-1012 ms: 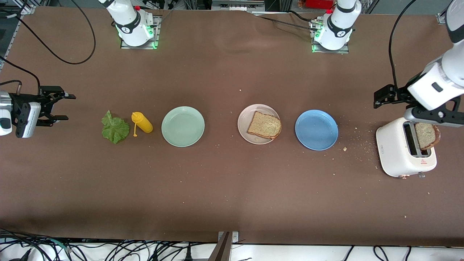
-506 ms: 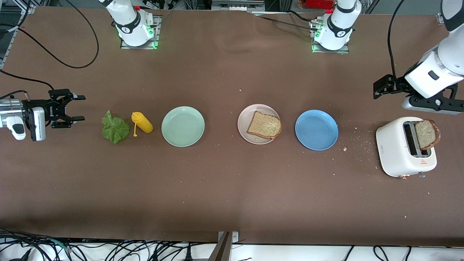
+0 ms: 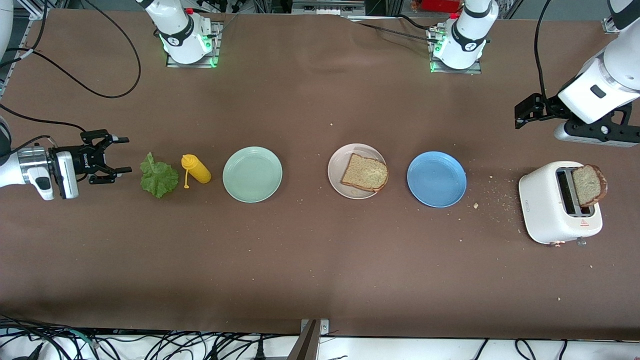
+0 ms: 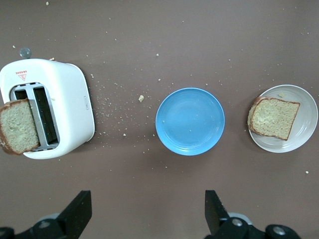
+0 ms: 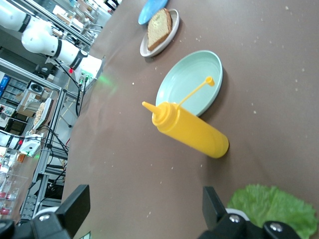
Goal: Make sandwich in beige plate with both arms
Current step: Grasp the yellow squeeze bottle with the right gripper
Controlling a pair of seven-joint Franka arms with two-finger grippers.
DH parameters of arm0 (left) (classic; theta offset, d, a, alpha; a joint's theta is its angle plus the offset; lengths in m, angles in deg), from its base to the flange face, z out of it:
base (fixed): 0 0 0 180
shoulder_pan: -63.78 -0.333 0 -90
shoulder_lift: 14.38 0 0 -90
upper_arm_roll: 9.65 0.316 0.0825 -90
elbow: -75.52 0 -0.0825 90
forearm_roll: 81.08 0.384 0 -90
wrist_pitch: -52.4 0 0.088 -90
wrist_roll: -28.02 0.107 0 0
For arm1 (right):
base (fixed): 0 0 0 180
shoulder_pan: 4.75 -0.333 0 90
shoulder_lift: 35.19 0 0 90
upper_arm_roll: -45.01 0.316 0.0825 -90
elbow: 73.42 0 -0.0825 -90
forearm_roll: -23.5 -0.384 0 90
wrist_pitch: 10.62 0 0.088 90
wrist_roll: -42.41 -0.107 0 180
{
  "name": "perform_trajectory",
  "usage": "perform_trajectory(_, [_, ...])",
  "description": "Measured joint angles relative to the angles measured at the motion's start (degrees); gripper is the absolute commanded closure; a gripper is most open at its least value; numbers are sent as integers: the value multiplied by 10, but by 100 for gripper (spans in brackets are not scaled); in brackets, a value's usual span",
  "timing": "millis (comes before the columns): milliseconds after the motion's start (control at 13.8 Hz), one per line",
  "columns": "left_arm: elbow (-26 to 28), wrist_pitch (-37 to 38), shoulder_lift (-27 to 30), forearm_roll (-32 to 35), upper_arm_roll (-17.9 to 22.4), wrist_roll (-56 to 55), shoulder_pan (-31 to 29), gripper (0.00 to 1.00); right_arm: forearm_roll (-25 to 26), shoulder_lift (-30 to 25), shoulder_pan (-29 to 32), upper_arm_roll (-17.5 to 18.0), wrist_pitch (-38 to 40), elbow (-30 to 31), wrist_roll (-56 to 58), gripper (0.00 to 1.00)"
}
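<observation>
Beige plate (image 3: 336, 165) holds one bread slice (image 3: 365, 173) (toaster (image 3: 542, 205) another).

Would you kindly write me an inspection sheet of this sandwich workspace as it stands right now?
Surface: brown table, crumbs scattered near the toaster.
Job's things: beige plate holds one bread slice; lettuce leaf lies on the table at the right arm's end; second slice stands in the white toaster.
Clutter: mint-green plate, blue plate, yellow squeeze bottle lying on its side with cap off.
Grippers: right gripper open, beside the lettuce; left gripper open, raised above the table near the toaster.
Cables: black cables cross the table at the right arm's end; more hang at the front edge.
Surroundings: two more white arm bases with green lights.
</observation>
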Motion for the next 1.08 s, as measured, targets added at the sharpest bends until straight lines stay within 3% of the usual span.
perform_trajectory(434, [0,-1,-2,0,2,0,-3,0,-65,80,-1,5,-9,-1,184,0])
perform_trajectory(1085, [0,-1,-2,0,1,0,-2,0,-102,146,-58,13,-54,-12,410,0])
